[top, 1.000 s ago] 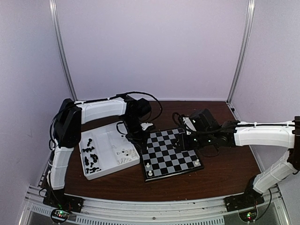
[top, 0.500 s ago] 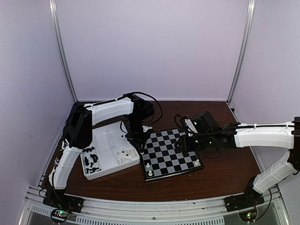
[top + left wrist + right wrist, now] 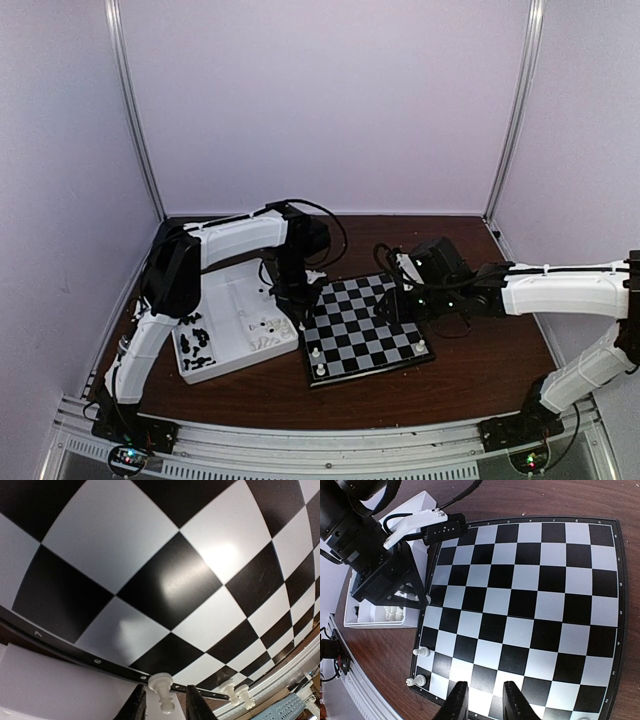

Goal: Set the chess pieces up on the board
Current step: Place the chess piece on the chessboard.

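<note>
Well, over the last second the left arm has swung its elbow inward, and the left gripper has come down from near the board's far-left corner to its left rim. The white tray lies left of the board on the brown tabletop, with black pieces in its near-left part and white pieces in its near-right part. In the left wrist view the gripper's fingers stand narrowly apart either side of a white pawn upright at the rim, with a sliver of gap on both sides. The board, black and pale grey checks inside a thin black rim, sits mid-tabletop, a little askew. Two more white pawns stand at its near-left corner and one white piece at its near-right corner, all unmoved. The right gripper has hardly stirred. It hovers over the board's right side, fingers slightly parted and holding nothing.
</note>
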Robot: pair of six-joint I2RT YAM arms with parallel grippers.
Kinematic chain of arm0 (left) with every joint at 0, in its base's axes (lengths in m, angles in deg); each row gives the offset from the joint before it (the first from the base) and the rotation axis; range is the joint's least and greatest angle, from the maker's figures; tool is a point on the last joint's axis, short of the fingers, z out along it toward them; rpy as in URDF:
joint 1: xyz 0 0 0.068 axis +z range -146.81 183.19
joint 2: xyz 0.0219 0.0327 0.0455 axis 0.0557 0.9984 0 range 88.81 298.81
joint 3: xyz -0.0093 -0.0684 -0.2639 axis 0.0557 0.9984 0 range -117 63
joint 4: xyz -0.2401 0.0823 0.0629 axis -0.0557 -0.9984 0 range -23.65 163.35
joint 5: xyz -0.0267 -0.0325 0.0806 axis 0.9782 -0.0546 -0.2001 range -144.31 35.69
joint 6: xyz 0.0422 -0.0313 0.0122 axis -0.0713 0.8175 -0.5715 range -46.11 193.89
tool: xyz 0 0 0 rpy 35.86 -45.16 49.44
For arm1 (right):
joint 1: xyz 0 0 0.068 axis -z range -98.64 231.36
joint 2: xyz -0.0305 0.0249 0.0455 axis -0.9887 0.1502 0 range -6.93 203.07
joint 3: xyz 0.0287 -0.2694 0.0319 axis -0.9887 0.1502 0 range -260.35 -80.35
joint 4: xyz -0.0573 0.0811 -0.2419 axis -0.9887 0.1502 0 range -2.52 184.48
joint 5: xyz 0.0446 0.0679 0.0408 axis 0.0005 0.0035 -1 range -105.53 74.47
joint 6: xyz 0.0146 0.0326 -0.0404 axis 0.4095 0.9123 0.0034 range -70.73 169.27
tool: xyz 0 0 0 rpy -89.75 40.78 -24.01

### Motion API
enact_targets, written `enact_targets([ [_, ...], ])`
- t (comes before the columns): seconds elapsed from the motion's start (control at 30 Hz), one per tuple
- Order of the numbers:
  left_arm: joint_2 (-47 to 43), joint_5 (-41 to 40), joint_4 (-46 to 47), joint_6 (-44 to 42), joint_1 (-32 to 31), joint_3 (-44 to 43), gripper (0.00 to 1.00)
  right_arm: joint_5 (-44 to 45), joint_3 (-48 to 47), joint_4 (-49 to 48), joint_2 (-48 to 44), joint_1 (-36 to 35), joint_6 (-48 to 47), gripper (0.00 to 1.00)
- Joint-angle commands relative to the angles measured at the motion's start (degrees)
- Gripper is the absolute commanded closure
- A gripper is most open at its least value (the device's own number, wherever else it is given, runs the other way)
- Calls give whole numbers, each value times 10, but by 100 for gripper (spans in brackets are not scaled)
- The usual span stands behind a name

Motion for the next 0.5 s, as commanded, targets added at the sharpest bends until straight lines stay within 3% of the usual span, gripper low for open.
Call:
enact_targets([
  [0.0, -24, -12, 20, 3, -3, 9, 70, -1, 1, -12, -9, 3, -2, 74],
  [0.2, -63, -25, 63, 8, -4, 62, 68, -3, -4, -12, -4, 3, -3, 74],
  [0.47, -219, -48, 222, 27, -4, 214, 65, -28, -27, -20, 23, 2, -17, 72],
])
